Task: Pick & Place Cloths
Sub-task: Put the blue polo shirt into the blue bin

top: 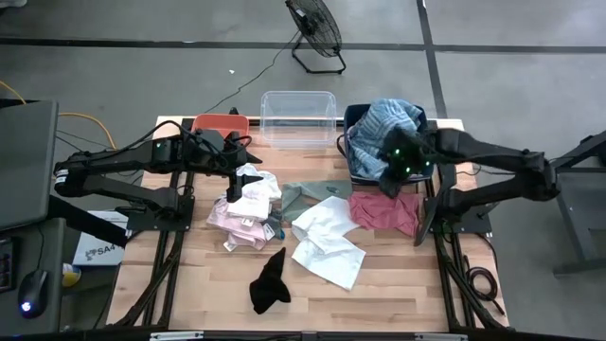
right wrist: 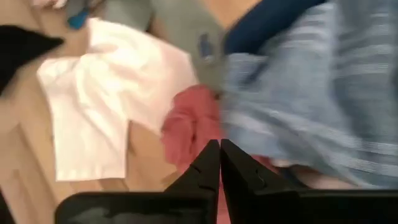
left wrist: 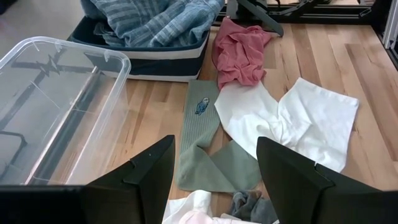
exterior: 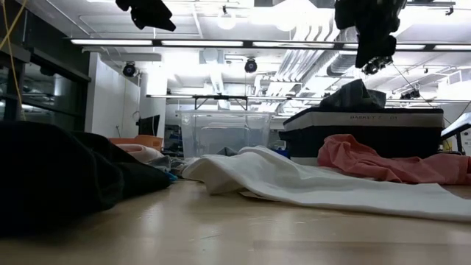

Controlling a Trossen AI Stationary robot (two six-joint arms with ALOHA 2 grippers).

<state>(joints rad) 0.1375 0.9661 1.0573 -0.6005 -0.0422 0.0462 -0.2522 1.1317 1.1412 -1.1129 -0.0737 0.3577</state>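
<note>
We see the right gripper point(top: 405, 163), fingers clenched and empty, above the blue-striped cloth point(top: 386, 125) in the dark blue bin point(top: 352, 116) at the worktop's far right edge. The left gripper point(top: 237, 170) hangs released over the pale pink cloth point(top: 237, 220).

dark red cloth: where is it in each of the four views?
High view: dark red cloth lies right of centre, just in front of the dark blue bin.
Low view: right side, below the bin.
Left wrist view: upper centre, beside the bin's corner.
Right wrist view: centre, just past the right gripper, whose fingers are shut.
Shared landmark: white cloth, next to it in every view.
</note>
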